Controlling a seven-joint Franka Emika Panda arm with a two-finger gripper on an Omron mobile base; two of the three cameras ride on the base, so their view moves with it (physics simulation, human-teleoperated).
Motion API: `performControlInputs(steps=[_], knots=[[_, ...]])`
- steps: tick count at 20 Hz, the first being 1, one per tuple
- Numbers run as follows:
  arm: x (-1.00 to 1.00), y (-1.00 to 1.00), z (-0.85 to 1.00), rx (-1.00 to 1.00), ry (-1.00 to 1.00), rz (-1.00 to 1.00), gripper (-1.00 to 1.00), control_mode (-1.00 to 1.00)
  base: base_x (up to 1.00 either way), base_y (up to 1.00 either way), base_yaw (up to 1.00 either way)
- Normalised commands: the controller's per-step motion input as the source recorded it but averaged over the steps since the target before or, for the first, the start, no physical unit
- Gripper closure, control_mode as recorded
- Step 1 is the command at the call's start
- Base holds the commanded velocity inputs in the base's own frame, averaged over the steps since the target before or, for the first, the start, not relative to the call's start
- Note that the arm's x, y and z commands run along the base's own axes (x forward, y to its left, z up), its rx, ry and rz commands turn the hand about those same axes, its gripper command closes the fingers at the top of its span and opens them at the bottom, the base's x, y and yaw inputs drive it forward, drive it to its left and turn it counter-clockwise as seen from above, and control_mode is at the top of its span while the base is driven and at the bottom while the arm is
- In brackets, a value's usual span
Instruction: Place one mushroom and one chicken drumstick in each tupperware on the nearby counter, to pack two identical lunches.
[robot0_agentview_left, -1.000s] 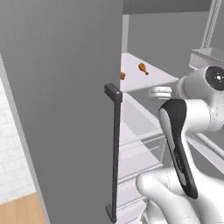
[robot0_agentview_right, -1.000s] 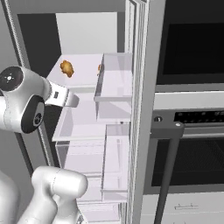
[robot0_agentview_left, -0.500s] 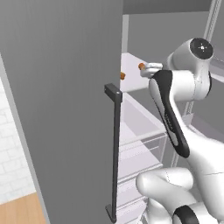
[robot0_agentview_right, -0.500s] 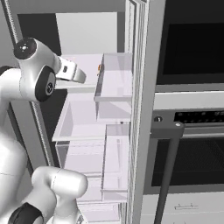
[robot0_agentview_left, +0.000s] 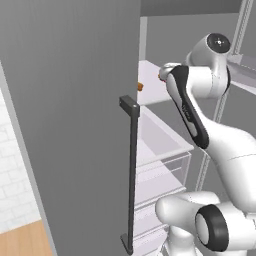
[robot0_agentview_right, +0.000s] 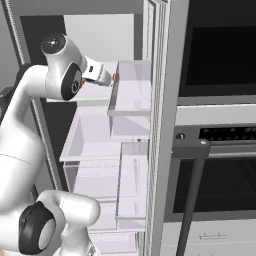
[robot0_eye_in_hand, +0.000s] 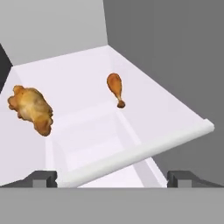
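Two chicken pieces lie on a white fridge shelf.

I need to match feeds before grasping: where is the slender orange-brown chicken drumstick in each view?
Left base view: slender orange-brown chicken drumstick, a sliver at the arm's left edge.
Right base view: orange speck left of the door bin.
Hand view: upper centre.
Shared landmark: the white fridge shelf under it.
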Motion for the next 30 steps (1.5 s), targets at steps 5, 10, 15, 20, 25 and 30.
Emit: performControlInputs(steps=[5,10,15,20,25,30], knots=[[0.41,-0.18,-0.29,0.00,0.01,0.00,-1.00,-1.00,0.00,0.00,0.00],[0.40,-0.18,-0.23,0.00,0.00,0.00,-1.00,-1.00,0.00,0.00,0.00],[0.64,-0.01,-0.07,0.00,0.04,0.00,-1.00,-1.00,0.00,0.00,0.00],[0.60,0.00,-0.13,0.00,0.08,0.00,-1.00,-1.00,0.00,0.00,0.00],[0.53,0.00,-0.08,0.00,0.08,0.00,-1.00,-1.00,0.00,0.00,0.00],[0.48,0.00,-0.12,0.00,0.04,0.00,-1.00,-1.00,0.00,0.00,0.00]])
